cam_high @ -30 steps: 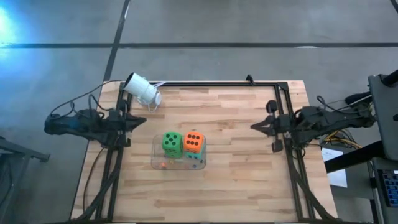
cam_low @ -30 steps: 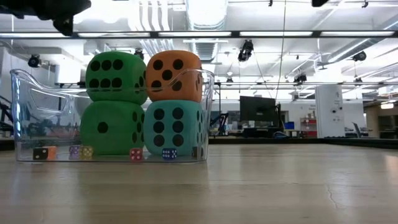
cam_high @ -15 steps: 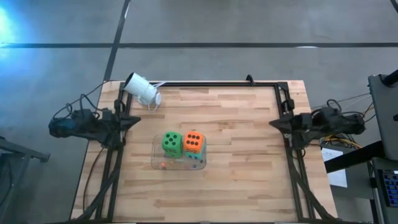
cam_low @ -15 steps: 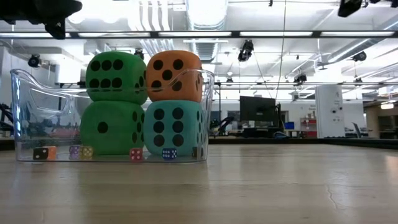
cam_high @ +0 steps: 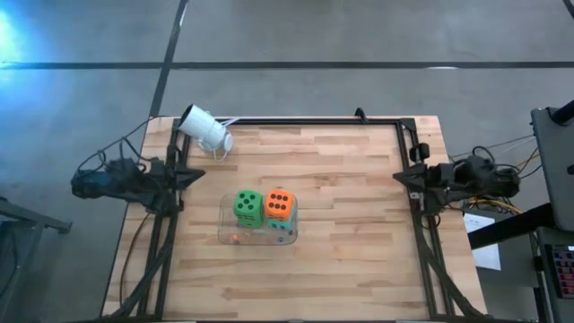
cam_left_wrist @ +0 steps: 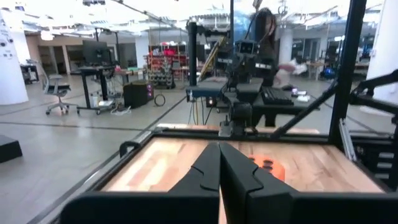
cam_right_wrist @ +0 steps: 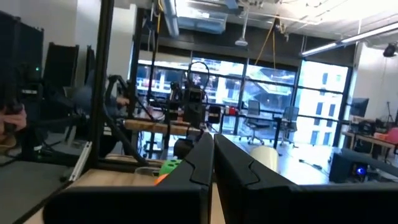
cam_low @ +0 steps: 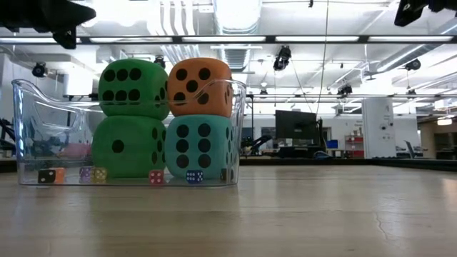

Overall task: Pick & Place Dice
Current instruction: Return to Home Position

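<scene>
Dice (cam_low: pixel 133 146): all four stacked in the clear bin (cam_low: pixel 50 135).
Left gripper (cam_left_wrist: pixel 219 149): closed, empty, at the table (cam_high: pixel 341 224) edge.
Right gripper (cam_right_wrist: pixel 212 138): likewise.
Remaining: apparently nothing.

I count four big cubes: two green dice (cam_low: pixel 133 88), one orange die (cam_low: pixel 200 87), one teal die (cam_low: pixel 200 148). One clear bin (cam_low: pixel 28 128). At least six small dice (cam_low: pixel 156 176). One white lamp (cam_high: pixel 204 128).

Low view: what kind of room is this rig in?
Probably an open-plan robotics lab: long ceiling lights, a desk monitor behind the wooden table, and an office chair in the left wrist view.
</scene>
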